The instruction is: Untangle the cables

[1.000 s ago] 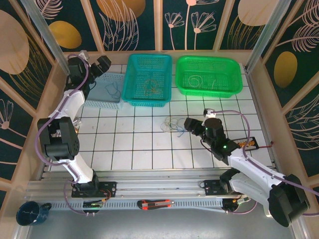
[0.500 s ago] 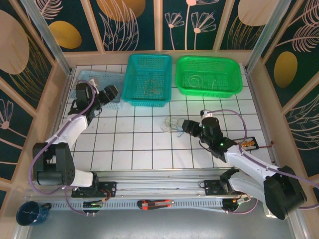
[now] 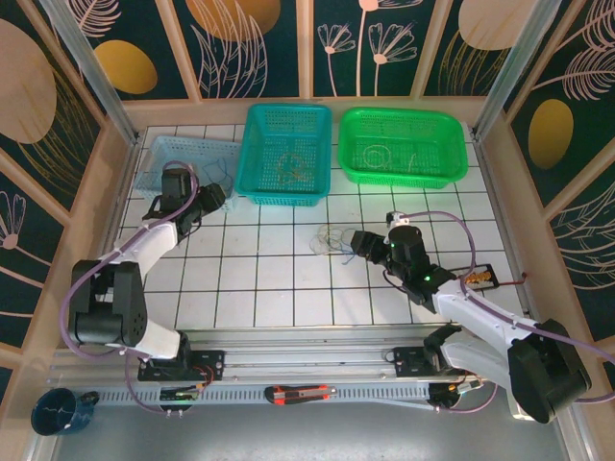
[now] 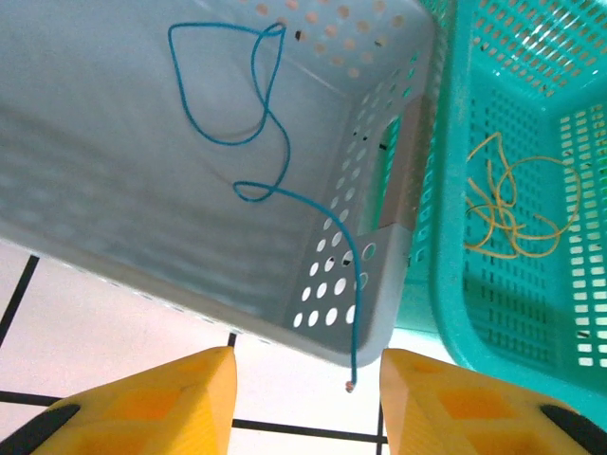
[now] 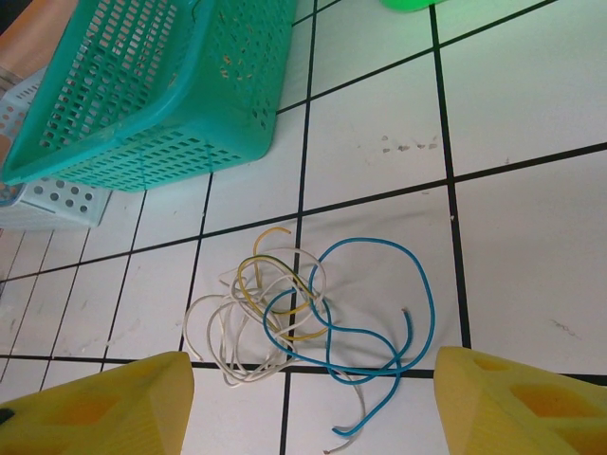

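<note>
— You're at a robotics lab bench, not in anyone's home.
— What tells you that?
— Look at your left arm (image 3: 144,247) and right arm (image 3: 480,312), bolted to a metal rail (image 3: 307,355) at the edge of a white gridded table (image 3: 279,283). A metal post (image 3: 86,67) and wood-framed printed panels (image 3: 231,38) box you in like a test cell, with a blue basket (image 3: 178,154), teal basket (image 3: 283,199) and green basket (image 3: 402,180) lined up behind.

Along the far side of the table (image 3: 279,279) stand the left basket (image 3: 178,152), middle basket (image 3: 285,108) and right basket (image 3: 404,112) in a row, with the cables (image 3: 333,240) on the table before the middle basket, just left of the right gripper (image 3: 357,240), and the left gripper (image 3: 213,195) at the left basket's near right corner.
</note>
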Controlling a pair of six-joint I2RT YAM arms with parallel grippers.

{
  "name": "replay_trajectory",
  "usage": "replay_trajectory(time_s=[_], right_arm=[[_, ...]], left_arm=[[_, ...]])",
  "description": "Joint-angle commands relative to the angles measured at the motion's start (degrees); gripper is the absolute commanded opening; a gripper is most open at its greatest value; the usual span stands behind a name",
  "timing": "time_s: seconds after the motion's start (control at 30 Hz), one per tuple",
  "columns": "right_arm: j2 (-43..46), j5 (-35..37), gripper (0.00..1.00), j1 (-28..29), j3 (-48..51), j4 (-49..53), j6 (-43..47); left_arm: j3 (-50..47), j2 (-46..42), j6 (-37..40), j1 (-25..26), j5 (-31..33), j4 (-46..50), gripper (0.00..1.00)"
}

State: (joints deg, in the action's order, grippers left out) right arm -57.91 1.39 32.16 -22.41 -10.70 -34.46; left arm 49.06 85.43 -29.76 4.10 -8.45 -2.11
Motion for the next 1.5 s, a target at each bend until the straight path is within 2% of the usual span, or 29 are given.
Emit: replay_trajectory(time_s=[0.0,0.17,0.33,0.8,1.0,1.23,1.4,1.47], right_arm=[[0.87,-0.16,0.68,-0.49,-0.62,-2.05,-0.96],[0.48,-0.16,0.68,-0.48,-0.61,-2.57,-1.05],[0.32,-0.16,0.67,-0.44,-0.61,-2.92,-1.23],[0.88,-0.16,0.67,-0.45,-0.21,-2.92,-1.23],[1.13,-0.16,0.67,-0.49,-0.09,-2.74,-1.23],[1.79,-0.16,0.67,-0.47,0.0,-2.29,-1.23],[1.93,-0.16,0.67,-0.5,-0.17,-2.07,-1.23],[2.1,-0.17,0.67,-0.45,-0.27,-1.88,-1.14]], left_arm=[[1.28,0.96,1.45,0.55,0.43,-0.38,0.43],[1.62,2.08,0.89,1.08,0.21,-1.38,0.42],[1.86,3.5,0.31,1.56,-0.35,-2.28,0.36],[3.83,5.43,0.84,1.87,1.15,-2.52,0.32],[4.81,6.41,0.93,1.88,1.1,-2.64,0.23],[5.43,6.64,1.24,1.88,1.01,-2.64,0.0],[6.31,7.11,2.09,1.88,2.34,-1.7,0.0],[9.45,7.51,2.79,1.82,3.67,-0.96,0.0]])
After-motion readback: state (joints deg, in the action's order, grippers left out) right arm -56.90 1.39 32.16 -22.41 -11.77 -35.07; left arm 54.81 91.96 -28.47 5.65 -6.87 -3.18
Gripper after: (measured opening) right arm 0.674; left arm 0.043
